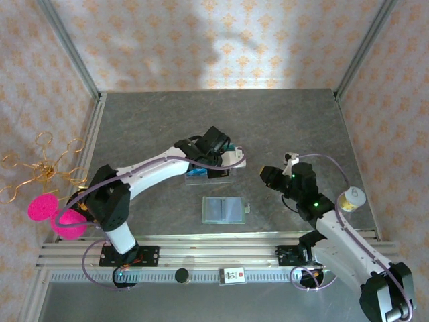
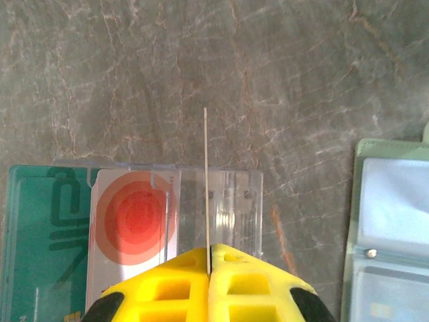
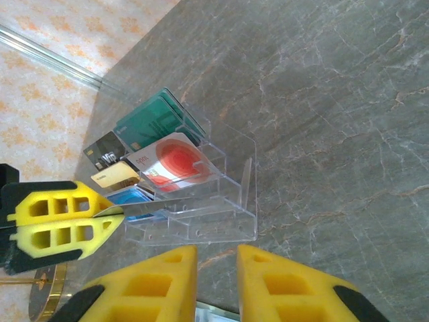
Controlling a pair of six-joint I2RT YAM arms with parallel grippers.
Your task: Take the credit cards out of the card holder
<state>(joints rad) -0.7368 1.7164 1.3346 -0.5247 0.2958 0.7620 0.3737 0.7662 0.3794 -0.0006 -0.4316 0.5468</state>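
Right pincer (image 3: 216, 251) hangs with yellow fingers narrowly parted and empty, its arm bent in from the near right. Nearer than it, mid-counter (image 1: 295, 127), the pale green unfolded card holder (image 1: 223, 209) lies flat. The left wrist view catches its bluish clear pockets close up. Just beyond lies a clear plastic tray (image 3: 221, 221) of coloured cards (image 3: 151, 124). Over it the left pincer (image 2: 209, 251), its arm reaching from the near left, is clamped on a thin pale card (image 2: 206, 181). That card is edge-on in the left wrist view and a grey strip in the right wrist view.
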